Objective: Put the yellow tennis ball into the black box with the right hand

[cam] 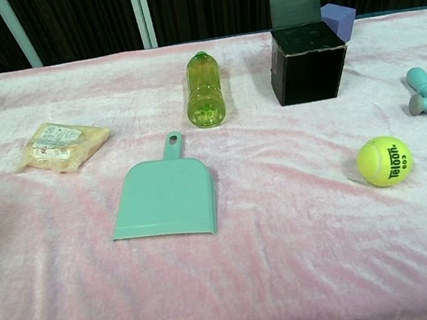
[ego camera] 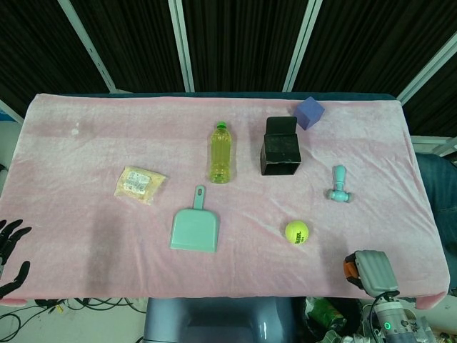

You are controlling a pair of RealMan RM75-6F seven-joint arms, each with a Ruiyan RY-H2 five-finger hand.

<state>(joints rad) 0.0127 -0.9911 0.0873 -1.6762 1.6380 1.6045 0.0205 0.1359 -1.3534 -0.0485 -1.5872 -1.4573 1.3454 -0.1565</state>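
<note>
- The ball (ego camera: 297,231) lies on the pink cloth (ego camera: 93,143), ungrasped, on the robot's right side of the table, nearer the front edge than the box (ego camera: 280,150). No part of the task looks done yet.
- The box stands upright toward the back, its flap raised behind and its mouth open toward the front; the chest view shows the dark inside.
- The right hand (ego camera: 365,270) sits at the front edge of the table, right of and nearer than the ball, apart from it. Only its grey back and an orange tip show; whether its fingers are spread or curled cannot be told. It holds nothing that can be seen.
- The left hand (ego camera: 10,246) is at the far left edge, off the cloth, fingers apart and empty.
- The step in hand appears to be the reach: the right hand must come forward over the ball, close round it, lift, and carry it back and left to the box mouth.
- A round ball on soft cloth may roll if nudged.
- A teal piece (ego camera: 339,184) lies between ball and the cloth's right edge, near the likely path.
- Also on the cloth: bottle (ego camera: 220,152), dustpan (ego camera: 195,230), packet (ego camera: 140,184), purple block (ego camera: 309,112).
- Behind the table hang dark panels with pale frames.
</note>
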